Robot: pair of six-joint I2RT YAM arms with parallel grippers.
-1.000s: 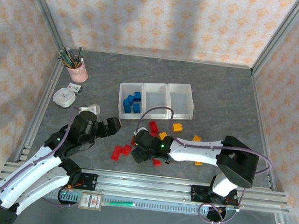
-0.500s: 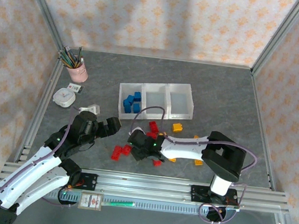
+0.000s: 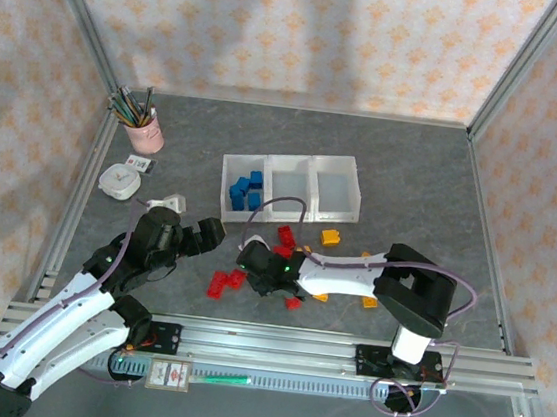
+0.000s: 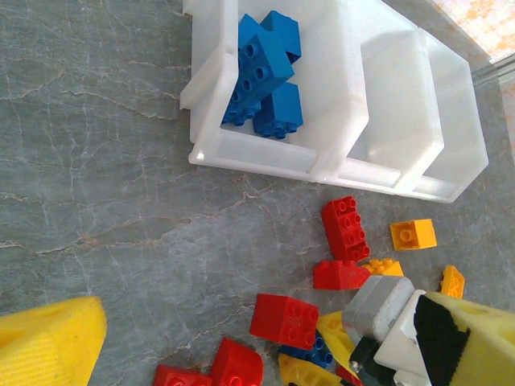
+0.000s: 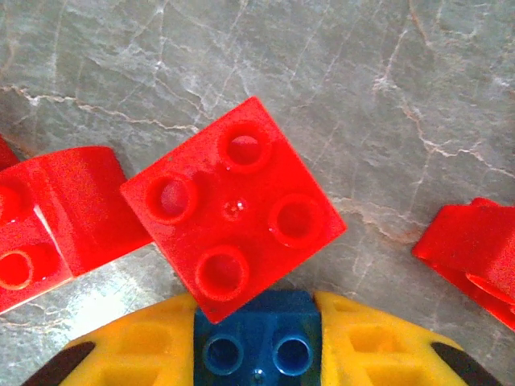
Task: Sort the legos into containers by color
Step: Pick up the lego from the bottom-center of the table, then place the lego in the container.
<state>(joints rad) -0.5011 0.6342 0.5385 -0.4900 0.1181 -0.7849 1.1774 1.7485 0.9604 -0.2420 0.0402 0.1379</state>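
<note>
Right gripper (image 5: 256, 318) clamped on small blue plastic brick (image 5: 257, 347) down on grey marbled counter (image 5: 362, 96). Touching it just ahead, square red four-stud brick (image 5: 233, 209). Left gripper (image 3: 207, 233) spread wide, near. Farther off, more blue bricks (image 3: 245, 190) in leftmost translucent white bin (image 3: 223, 190).

Pink pencil cup (image 3: 146, 136), white device (image 3: 119, 181)
</note>
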